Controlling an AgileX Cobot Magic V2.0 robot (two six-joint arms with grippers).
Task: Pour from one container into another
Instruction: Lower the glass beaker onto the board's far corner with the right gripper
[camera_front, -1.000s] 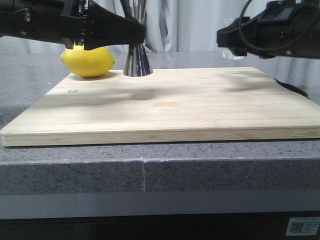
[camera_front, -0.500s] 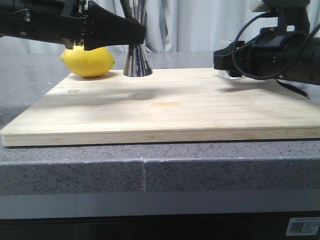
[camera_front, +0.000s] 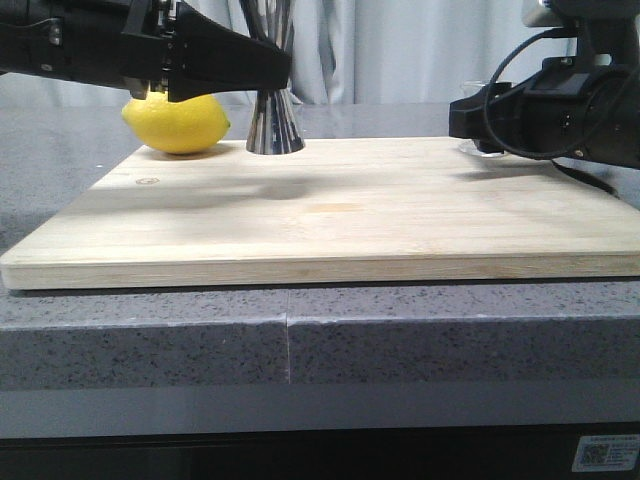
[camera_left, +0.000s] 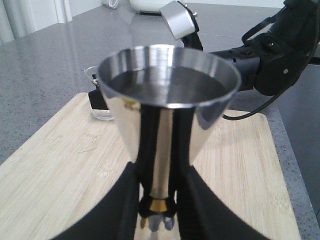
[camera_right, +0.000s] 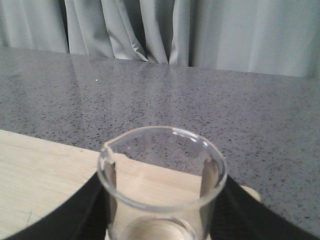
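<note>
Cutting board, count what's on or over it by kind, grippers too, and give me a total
Lemon: 1
Steel jigger: 1
Glass beaker: 1
Grippers: 2, left gripper around the jigger's waist, right gripper at the beaker's sides
Total: 5

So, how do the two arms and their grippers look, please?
Both arms are matt black. The left gripper tapers into long, smooth black fingers. The right arm is blockier, with loose black cables looping over it and a silver-grey metal part on top.

One jigger (camera_front: 275, 125), one beaker (camera_right: 162, 185), one lemon (camera_front: 176, 123), one board (camera_front: 330, 210)
</note>
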